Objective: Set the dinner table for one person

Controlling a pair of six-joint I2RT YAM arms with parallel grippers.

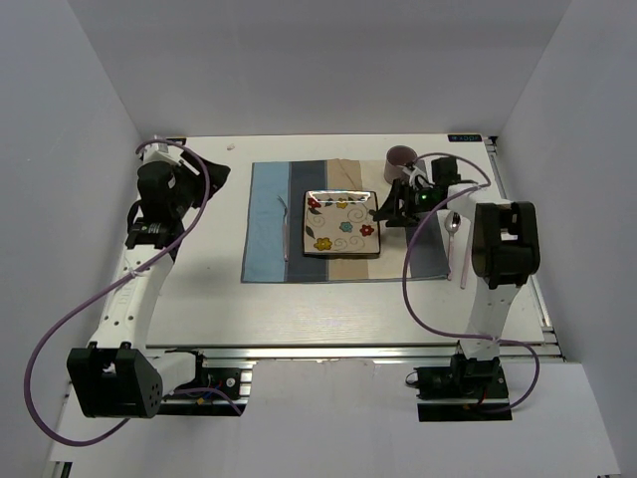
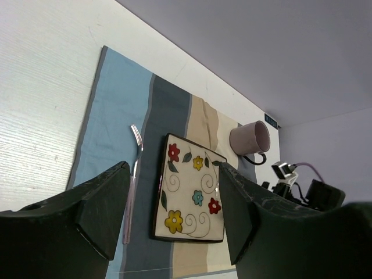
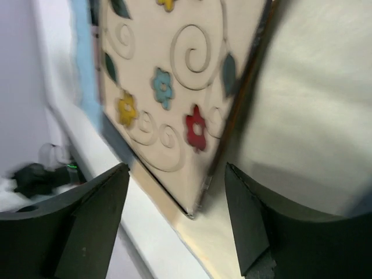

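Note:
The off-white dinner table [image 1: 199,299] carries a striped blue, grey and beige placemat [image 1: 264,219]. A square flowered plate [image 1: 343,224] lies at the placemat's middle. A metal fork [image 1: 286,229] with a pinkish handle lies to the left of the plate. A mauve mug [image 1: 400,159] stands at the back right, and a spoon [image 1: 456,239] lies at the mat's right edge. My right gripper [image 1: 386,209] is open and low at the plate's right edge. In the right wrist view its jaws [image 3: 175,168] frame a plate corner [image 3: 192,145] without touching it. My left gripper [image 1: 211,179] is open and empty, raised at the back left.
A metal rail [image 1: 348,351] runs along the table's near edge. White walls enclose the left, back and right sides. The left wrist view shows the plate [image 2: 192,192], fork [image 2: 135,174] and mug [image 2: 250,138] beyond my left gripper [image 2: 174,168].

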